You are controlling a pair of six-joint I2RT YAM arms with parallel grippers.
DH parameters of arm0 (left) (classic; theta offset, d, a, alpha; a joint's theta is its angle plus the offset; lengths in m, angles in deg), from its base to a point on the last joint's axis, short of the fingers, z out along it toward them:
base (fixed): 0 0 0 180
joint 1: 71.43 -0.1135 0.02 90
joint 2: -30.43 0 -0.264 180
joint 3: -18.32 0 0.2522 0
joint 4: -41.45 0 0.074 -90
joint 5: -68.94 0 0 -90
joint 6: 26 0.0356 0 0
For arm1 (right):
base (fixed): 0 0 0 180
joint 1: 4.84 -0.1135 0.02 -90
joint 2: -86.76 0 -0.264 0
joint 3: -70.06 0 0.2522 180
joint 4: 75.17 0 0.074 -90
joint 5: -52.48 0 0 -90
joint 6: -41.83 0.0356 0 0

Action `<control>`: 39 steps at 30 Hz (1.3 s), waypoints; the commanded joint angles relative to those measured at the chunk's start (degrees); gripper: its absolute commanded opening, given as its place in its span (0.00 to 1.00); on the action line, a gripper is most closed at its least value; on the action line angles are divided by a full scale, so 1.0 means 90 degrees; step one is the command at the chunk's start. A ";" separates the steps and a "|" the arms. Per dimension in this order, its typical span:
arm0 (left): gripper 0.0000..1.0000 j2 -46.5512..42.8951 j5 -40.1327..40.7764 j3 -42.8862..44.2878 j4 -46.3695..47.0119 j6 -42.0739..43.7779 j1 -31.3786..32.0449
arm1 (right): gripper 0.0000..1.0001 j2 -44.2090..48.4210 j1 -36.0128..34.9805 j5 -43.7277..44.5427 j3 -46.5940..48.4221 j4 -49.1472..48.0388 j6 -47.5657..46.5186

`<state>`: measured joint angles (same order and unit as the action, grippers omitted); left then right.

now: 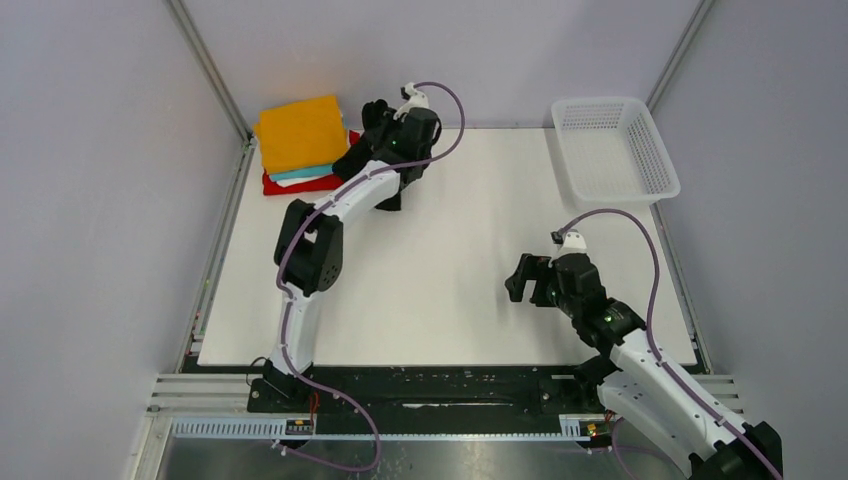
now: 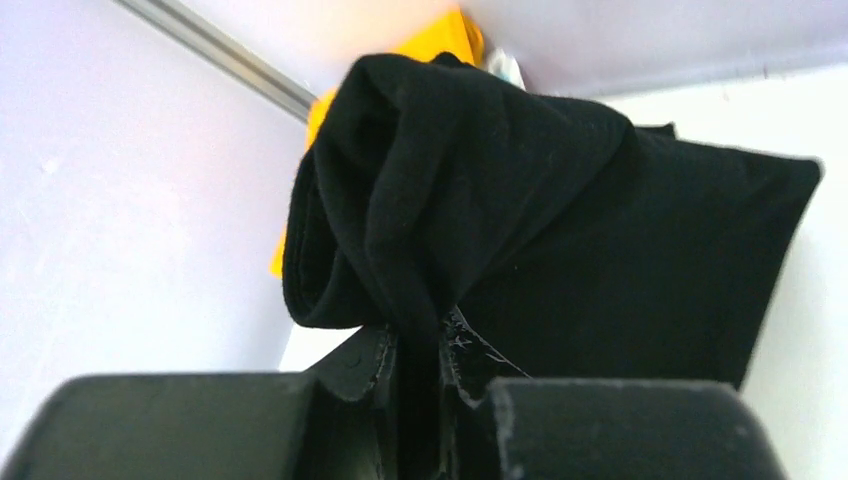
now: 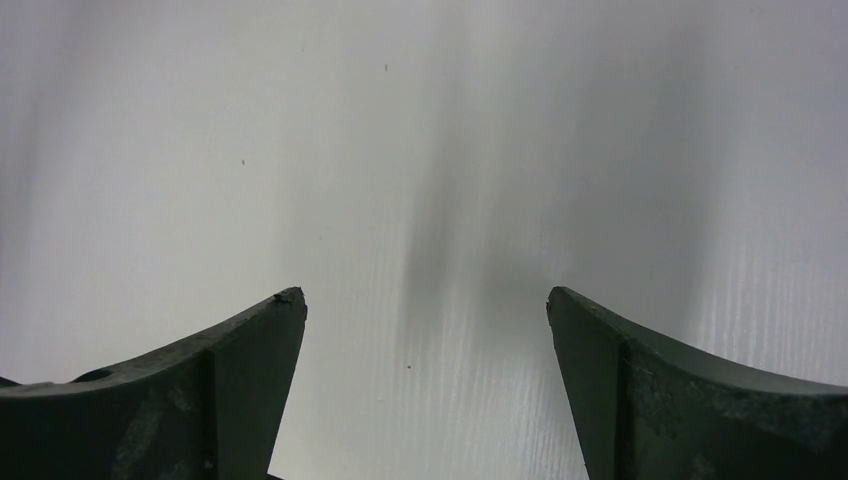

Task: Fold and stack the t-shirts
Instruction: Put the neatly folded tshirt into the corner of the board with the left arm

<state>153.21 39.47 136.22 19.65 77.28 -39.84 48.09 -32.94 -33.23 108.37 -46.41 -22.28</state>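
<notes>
A folded black t-shirt (image 2: pixel 560 230) hangs from my left gripper (image 2: pixel 418 345), which is shut on a pinch of its cloth. From above, that gripper (image 1: pixel 372 140) is at the far left of the table, and the black t-shirt (image 1: pixel 358 158) shows beside the stack. The stack has an orange t-shirt (image 1: pixel 300 132) on top, a teal one (image 1: pixel 300 173) under it and a red one (image 1: pixel 296 184) at the bottom. The orange t-shirt (image 2: pixel 440 42) peeks behind the black cloth. My right gripper (image 3: pixel 425 305) stands open over bare table, seen from above (image 1: pixel 522 278) at the near right.
A white mesh basket (image 1: pixel 612 148) stands at the far right corner. The white table top (image 1: pixel 440 260) lies between the arms. Metal frame rails (image 1: pixel 208 65) and grey walls close in the back and sides.
</notes>
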 commanded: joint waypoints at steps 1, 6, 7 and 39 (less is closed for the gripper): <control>0.00 0.0386 0.0067 0.1381 0.0938 0.1483 -0.0357 | 1.00 -0.0214 -0.0003 0.0287 0.0089 0.0041 -0.0151; 0.00 0.0642 -0.0533 0.2324 0.0328 0.1620 -0.0786 | 1.00 -0.0282 -0.0004 0.0381 0.0103 0.0058 -0.0200; 0.00 0.0675 -0.0665 0.2521 0.0171 0.1596 -0.0846 | 0.99 -0.0283 0.0002 0.0398 0.0101 0.0059 -0.0206; 0.02 0.1465 -0.2788 0.4021 -0.1286 -0.0443 -0.3296 | 0.99 -0.1062 -0.0003 0.0760 0.0348 0.0095 -0.0170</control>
<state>166.79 15.98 170.31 4.20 73.98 -67.31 39.63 -32.94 -29.27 108.42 -46.21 -23.36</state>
